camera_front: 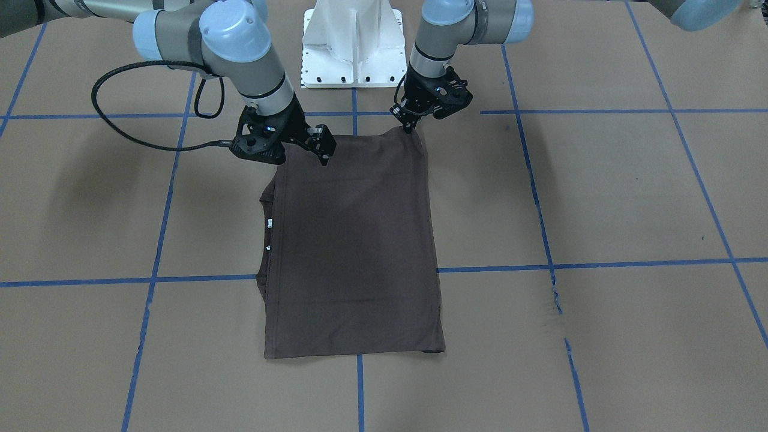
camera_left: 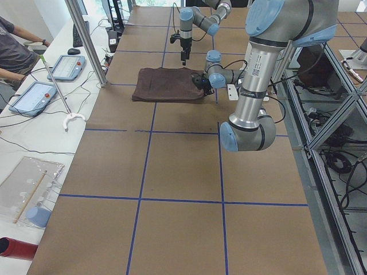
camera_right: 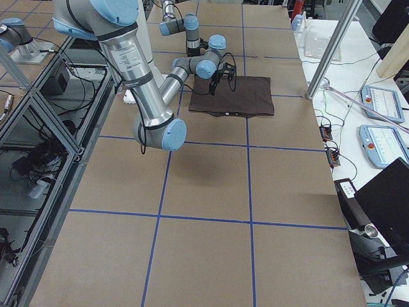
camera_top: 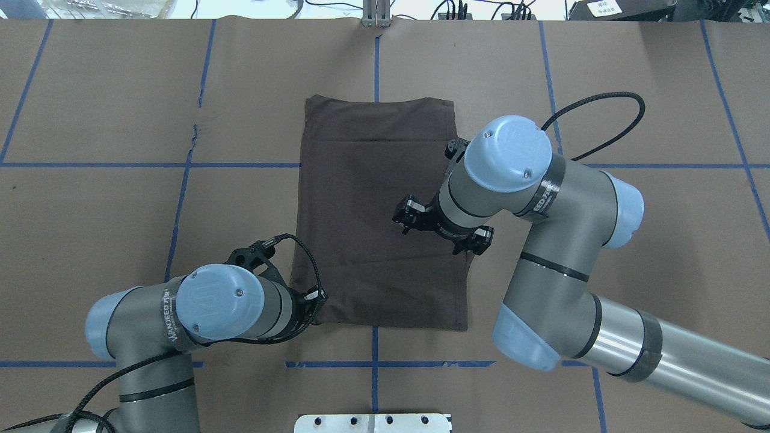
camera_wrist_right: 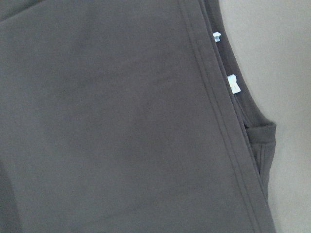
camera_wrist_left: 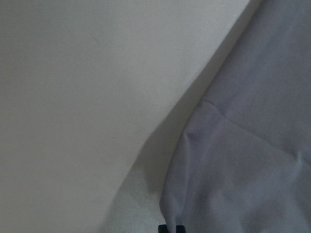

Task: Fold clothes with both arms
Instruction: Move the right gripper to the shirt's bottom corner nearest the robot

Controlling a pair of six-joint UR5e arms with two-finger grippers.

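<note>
front-facing view: a dark brown t-shirt (camera_front: pixel 360 240), folded into a tall rectangle, lies flat on the brown table (camera_front: pixel 600 198). the left gripper (camera_front: pixel 411 126) pinches the corner nearest the robot, jaws closed on the cloth. the right gripper (camera_front: pixel 324 155) is at the same edge, toward the other corner; its jaws stand open.
overhead view: the t-shirt covers a crossing of blue tape lines (camera_top: pixel 376 60).
right wrist view: two small white tags (camera_wrist_right: pixel 232 83) sit beside a stitched hem.
</note>
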